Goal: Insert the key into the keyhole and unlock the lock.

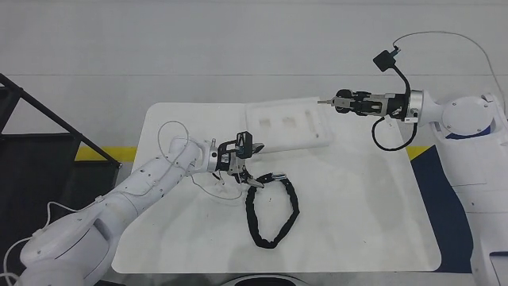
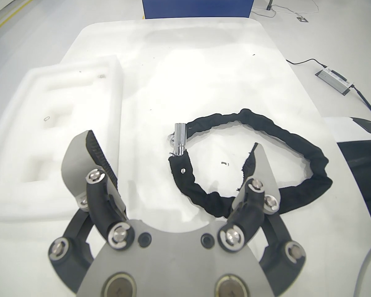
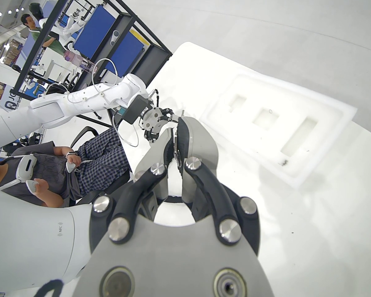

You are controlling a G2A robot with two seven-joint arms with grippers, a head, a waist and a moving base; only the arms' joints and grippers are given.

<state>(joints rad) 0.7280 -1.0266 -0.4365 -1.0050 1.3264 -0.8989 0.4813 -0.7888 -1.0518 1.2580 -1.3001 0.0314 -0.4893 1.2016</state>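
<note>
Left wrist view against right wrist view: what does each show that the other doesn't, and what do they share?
Left wrist view: the left gripper, fingers open, by the chain lock with its metal end laid out. Right wrist view: the right gripper shut on the key, with the left arm farther off. Both: the foam tray and the white table.

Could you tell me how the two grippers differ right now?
The left gripper is open and empty; the right gripper is shut on the key. The left gripper hangs low over the chain lock; the right gripper is raised near the foam tray. Both have the same two-fingered build.
</note>
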